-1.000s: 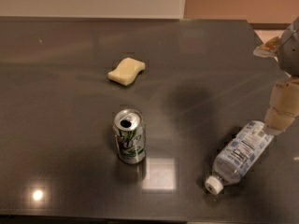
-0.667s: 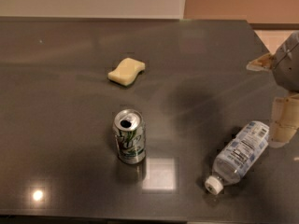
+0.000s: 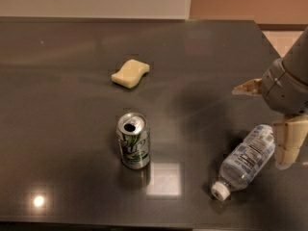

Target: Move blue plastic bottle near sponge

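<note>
The blue plastic bottle lies on its side at the front right of the dark table, white cap pointing to the front edge. The pale yellow sponge lies far off at the middle back left. My gripper hangs at the right edge, just above the bottle's base end. It is open and empty: one beige finger points left, the other finger points down beside the bottle.
A silver-green soda can stands upright, opened, in the front middle, left of the bottle and in front of the sponge. The table's right edge runs close behind my arm.
My gripper has moved down and nearer to the bottle's base end. The bottle, the can and the sponge have not moved.
</note>
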{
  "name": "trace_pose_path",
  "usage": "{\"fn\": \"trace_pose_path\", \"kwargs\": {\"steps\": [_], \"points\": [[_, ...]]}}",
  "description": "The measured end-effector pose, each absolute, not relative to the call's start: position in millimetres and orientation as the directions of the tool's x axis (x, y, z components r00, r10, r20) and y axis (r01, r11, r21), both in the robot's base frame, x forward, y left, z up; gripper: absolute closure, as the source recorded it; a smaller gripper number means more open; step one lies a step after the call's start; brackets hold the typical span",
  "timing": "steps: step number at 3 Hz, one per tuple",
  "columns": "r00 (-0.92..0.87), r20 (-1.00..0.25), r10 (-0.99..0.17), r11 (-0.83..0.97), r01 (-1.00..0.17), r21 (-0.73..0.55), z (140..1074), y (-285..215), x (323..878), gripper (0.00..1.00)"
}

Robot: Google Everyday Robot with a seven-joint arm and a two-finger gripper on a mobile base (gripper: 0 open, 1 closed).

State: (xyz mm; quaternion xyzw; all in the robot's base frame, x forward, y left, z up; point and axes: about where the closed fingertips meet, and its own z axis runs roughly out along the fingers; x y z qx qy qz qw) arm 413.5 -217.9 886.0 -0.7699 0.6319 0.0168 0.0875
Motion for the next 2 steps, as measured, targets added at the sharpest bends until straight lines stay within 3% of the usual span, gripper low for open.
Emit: {"fn": "trace_pose_path", "kwargs": {"steps": [2], "points": [[0.399, -0.092, -0.912, -0.393, -0.916, -0.075, 861, -216, 398, 0.00]]}}
